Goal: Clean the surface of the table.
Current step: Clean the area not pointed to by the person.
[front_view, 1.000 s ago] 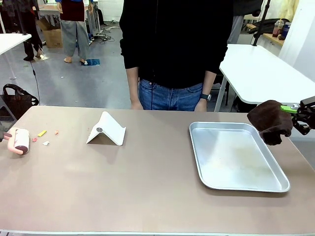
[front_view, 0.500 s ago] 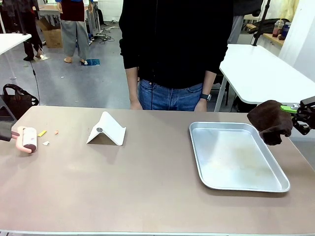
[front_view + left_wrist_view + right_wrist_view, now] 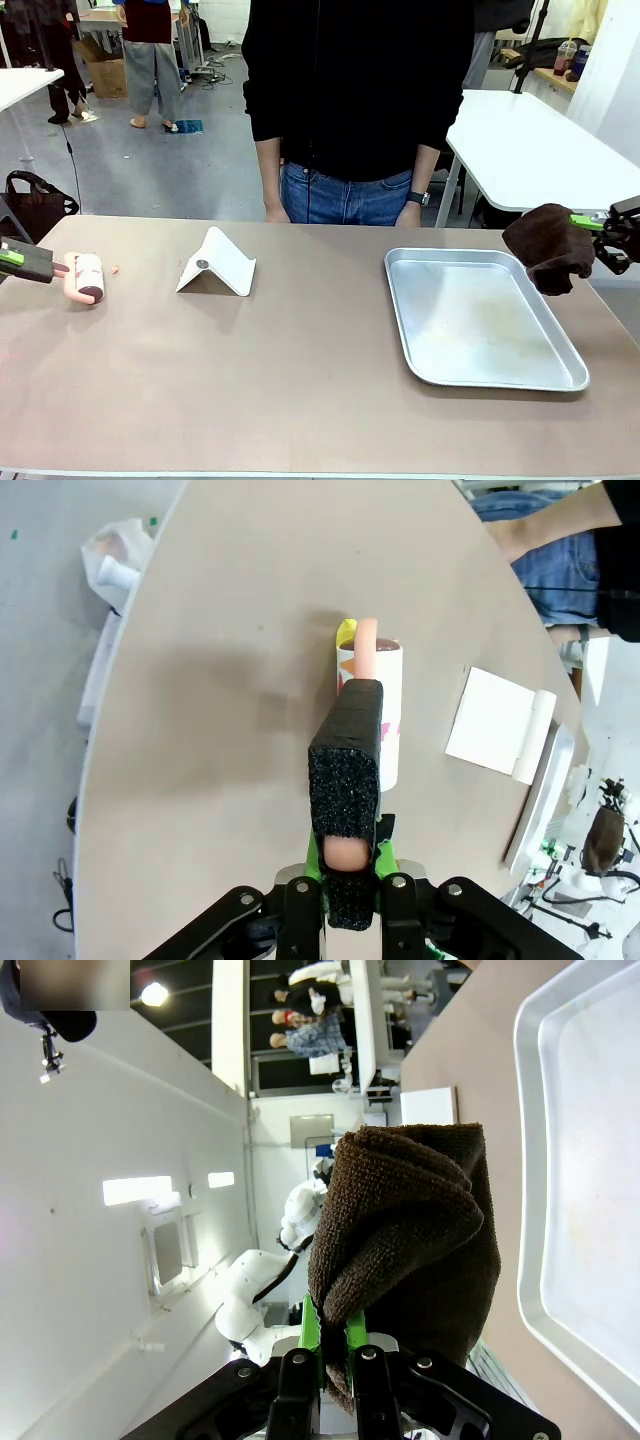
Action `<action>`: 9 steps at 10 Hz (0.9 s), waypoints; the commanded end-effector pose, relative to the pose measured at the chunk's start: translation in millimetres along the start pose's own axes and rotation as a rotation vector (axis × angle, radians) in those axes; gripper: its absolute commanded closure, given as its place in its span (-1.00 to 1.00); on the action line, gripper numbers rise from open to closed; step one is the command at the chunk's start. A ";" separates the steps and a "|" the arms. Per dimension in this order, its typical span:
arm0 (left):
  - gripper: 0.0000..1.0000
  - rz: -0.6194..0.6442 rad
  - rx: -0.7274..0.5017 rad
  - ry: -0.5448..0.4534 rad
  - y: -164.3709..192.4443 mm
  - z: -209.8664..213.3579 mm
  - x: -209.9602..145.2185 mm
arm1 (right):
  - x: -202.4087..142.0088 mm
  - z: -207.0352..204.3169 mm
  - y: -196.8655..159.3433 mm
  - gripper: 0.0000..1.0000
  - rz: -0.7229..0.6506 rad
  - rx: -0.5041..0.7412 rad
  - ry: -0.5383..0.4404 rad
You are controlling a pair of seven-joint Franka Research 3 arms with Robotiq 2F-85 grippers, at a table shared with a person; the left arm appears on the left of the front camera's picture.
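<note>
Left wrist view: your left hand [image 3: 346, 852] is clamped on the lint roller [image 3: 380, 712] by its pink handle, the roller resting on the worktop [image 3: 300, 370] near its left end. Your right hand [image 3: 333, 1345] pinches a brown cloth [image 3: 405, 1230] off the worktop's right edge. The worktop is probably rigid and smooth: nothing to grip, so press lightly.

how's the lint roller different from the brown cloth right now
The lint roller is a stiff pale cylinder on a pink handle; the brown cloth is a soft dark bunch. The lint roller sits low on the table at its left end; the brown cloth hangs in the air right of the metal tray. Both are clamped: the left gripper holds the roller, the right gripper the cloth.
</note>
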State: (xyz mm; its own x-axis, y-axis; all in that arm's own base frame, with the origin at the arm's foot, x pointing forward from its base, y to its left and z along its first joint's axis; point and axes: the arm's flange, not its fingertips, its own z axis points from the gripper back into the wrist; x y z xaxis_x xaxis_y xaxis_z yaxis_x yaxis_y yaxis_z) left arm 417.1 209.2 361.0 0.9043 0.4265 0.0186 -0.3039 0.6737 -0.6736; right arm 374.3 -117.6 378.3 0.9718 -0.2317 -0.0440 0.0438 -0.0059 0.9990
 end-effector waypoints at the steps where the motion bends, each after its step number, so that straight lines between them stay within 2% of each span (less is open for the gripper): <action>1: 0.59 0.008 0.045 0.051 4.1 -36.2 0.5 | 0.3 -0.6 3.7 0.79 0.005 0.000 -0.008; 5: 0.59 -0.071 0.065 0.106 -22.7 -66.9 6.9 | 0.3 -0.6 3.7 0.79 0.005 0.000 -0.008; 7: 0.59 -0.094 0.012 0.099 -31.6 -72.2 9.8 | 0.3 -0.6 3.7 0.79 0.005 0.000 -0.008; 9: 0.59 -0.147 -0.098 0.048 -40.5 -63.9 9.1 | 0.3 -0.6 3.7 0.79 0.005 0.000 -0.008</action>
State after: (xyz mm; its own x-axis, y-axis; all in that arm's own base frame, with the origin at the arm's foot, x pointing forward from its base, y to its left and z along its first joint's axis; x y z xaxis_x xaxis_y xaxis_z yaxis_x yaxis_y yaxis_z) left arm 460.8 149.0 351.0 0.9475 0.3168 0.0443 -0.1939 0.6789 -0.7082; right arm 374.3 -117.7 378.2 0.9718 -0.2318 -0.0440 0.0438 -0.0058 0.9990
